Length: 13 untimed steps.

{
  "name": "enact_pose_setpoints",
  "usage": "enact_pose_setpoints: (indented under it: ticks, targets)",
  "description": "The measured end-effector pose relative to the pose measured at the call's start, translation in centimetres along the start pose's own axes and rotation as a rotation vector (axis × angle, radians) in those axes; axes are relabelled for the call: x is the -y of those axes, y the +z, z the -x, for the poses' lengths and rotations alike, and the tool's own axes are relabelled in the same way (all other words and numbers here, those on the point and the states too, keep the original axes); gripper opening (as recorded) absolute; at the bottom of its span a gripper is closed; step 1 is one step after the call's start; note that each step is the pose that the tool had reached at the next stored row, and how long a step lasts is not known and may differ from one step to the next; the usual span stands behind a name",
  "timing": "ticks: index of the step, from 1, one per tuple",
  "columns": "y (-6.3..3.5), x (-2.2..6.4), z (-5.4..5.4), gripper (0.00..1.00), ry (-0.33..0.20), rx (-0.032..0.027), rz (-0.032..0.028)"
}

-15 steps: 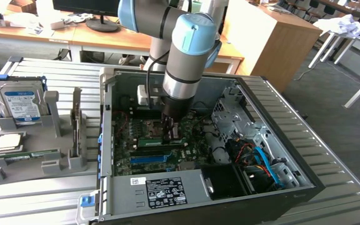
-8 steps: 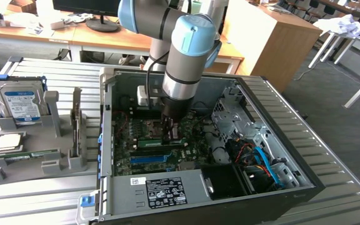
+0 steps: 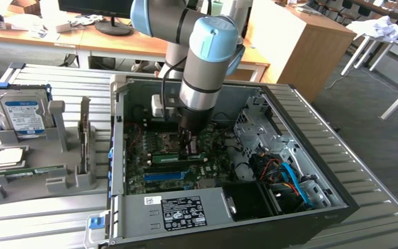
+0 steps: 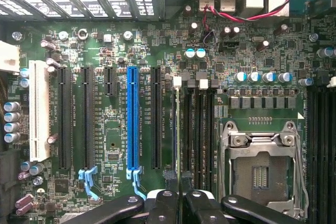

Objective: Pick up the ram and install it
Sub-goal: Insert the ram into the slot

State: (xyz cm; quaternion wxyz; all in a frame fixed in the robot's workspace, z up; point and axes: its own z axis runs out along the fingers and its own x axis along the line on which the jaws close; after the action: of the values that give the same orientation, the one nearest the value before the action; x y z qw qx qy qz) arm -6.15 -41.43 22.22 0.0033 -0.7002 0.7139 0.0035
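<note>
My gripper [image 3: 188, 149] reaches down into the open computer case [image 3: 310, 155], just above the motherboard [image 3: 164, 171]. In the wrist view the black fingers [image 4: 164, 203] stand close together around a thin edge-on board, the ram [image 4: 177, 129]. It runs along the memory slot nearest the long black card slots, with a white clip [image 4: 177, 81] at its far end. In the exterior view the ram [image 3: 166, 156] shows as a green strip beside the fingers, low on the board. The gripper [image 4: 178, 203] is shut on it.
The open processor socket [image 4: 262, 171] lies beside the memory slots, and a blue card slot [image 4: 133, 124] on the other side. On the exterior view's left, a grey holder [image 3: 60, 181] carries a blue-labelled hard drive [image 3: 23, 114], a square silver chip [image 3: 9, 155] and a thin green strip [image 3: 37, 170].
</note>
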Motion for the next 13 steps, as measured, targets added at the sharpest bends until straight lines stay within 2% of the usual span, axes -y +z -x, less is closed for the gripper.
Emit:
enact_pose_setpoints:
  ticks: [13]
  targets:
    - [0.0, 0.0, 0.35, 0.13, 0.0, -0.0001, -0.0002]
